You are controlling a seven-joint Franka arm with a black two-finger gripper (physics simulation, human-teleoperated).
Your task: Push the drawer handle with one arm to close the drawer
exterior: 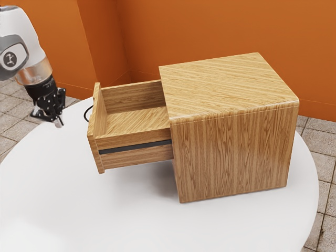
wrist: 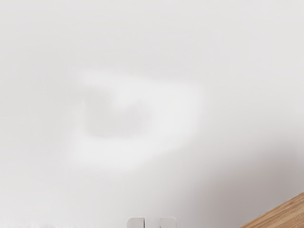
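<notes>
Drawer handle (exterior: 85, 113) near but apart from the empty gripper (exterior: 59, 124), fingertips slightly parted.

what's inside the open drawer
The drawer shows bare wooden floor and nothing on it. The cabinet covers the rear part, and the near side wall may hide a strip, so I can't tell what is there.

In the exterior view we see a round white table (exterior: 126, 215), its glossy top spreading around six o'clock. Orange walls (exterior: 210, 31) stand from ten to two o'clock, and we find gray floor tiles (exterior: 321, 144) at nine and four o'clock.
</notes>
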